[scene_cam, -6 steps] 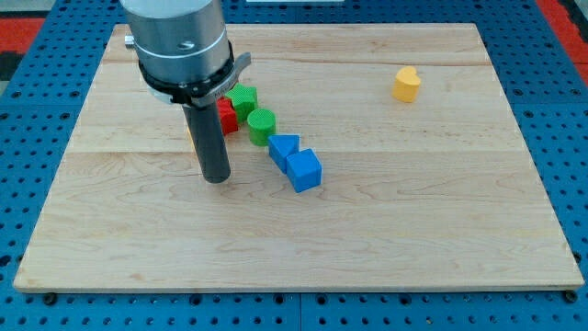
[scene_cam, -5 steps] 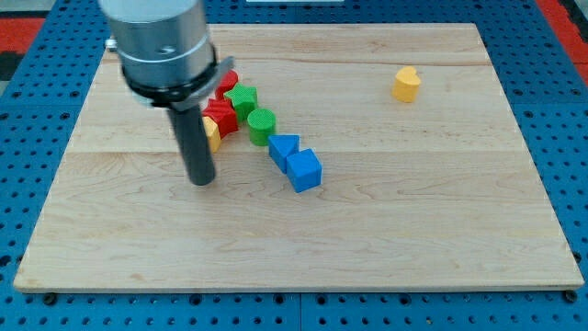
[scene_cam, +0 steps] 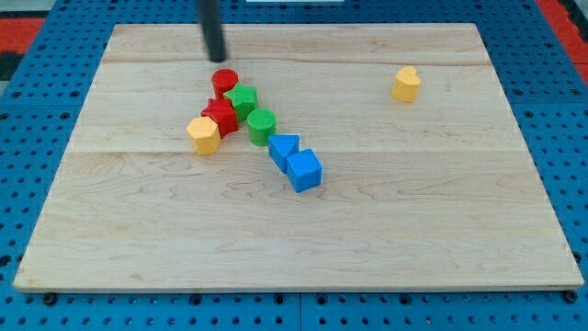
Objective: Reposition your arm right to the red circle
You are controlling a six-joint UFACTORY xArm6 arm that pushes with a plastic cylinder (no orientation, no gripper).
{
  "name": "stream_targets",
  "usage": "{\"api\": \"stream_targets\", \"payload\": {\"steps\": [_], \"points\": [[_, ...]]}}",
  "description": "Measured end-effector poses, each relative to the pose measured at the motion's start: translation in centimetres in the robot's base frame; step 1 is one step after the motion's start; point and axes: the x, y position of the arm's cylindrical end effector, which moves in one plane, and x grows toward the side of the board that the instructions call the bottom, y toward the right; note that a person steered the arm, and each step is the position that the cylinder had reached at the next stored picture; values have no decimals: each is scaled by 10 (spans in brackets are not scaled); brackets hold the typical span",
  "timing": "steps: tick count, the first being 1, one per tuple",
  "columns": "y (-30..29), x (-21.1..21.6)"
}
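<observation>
The red circle (scene_cam: 224,81) lies on the wooden board (scene_cam: 413,202), left of centre, at the top of a cluster of blocks. My tip (scene_cam: 216,58) stands just above the red circle toward the view's top, slightly to its left, with a small gap between them. Touching the circle below are a green star-like block (scene_cam: 243,99) and a red star-like block (scene_cam: 220,116).
A yellow hexagonal block (scene_cam: 203,134) sits at the cluster's lower left. A green cylinder (scene_cam: 261,124), a blue triangle (scene_cam: 283,147) and a blue cube (scene_cam: 304,170) trail toward the view's lower right. A yellow heart-like block (scene_cam: 406,83) lies alone at the upper right.
The arm has moved level, mostly out of frame, and my tip moved from the cluster's lower left up to the view's top, above the red circle. The blocks have not moved.
</observation>
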Motion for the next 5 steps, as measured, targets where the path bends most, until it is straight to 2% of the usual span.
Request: {"api": "stream_targets", "payload": {"steps": [1,2,5], "points": [[56,-5],[49,36],[-28,45]]}}
